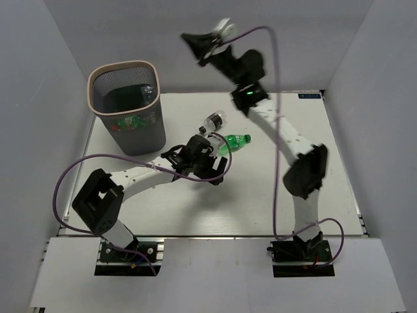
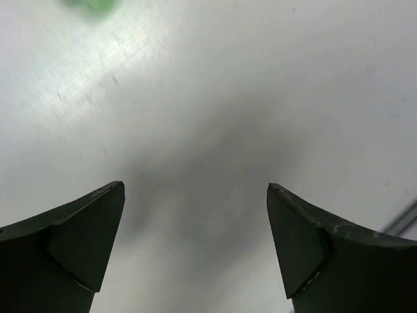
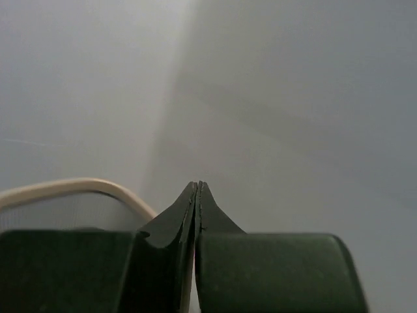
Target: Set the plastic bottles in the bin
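The dark mesh bin (image 1: 98, 104) with a beige rim stands at the back left and holds several bottles, among them a green one (image 1: 132, 98). On the table to its right lie a green bottle (image 1: 233, 141) and a clear bottle with a black cap (image 1: 213, 122). My left gripper (image 1: 218, 168) is open and empty, low over the table just in front of the green bottle. In the left wrist view (image 2: 195, 187) only a green blur (image 2: 91, 5) shows at the top edge. My right gripper (image 1: 189, 40) is shut and empty, raised high to the right of the bin; its wrist view (image 3: 198, 184) shows the bin's rim (image 3: 78, 188).
Grey enclosure walls stand on the left, the back and the right. The white table top (image 1: 260, 195) ends at a near edge by the arm bases. A purple cable (image 1: 273, 78) loops from the right arm, another from the left arm (image 1: 62, 189).
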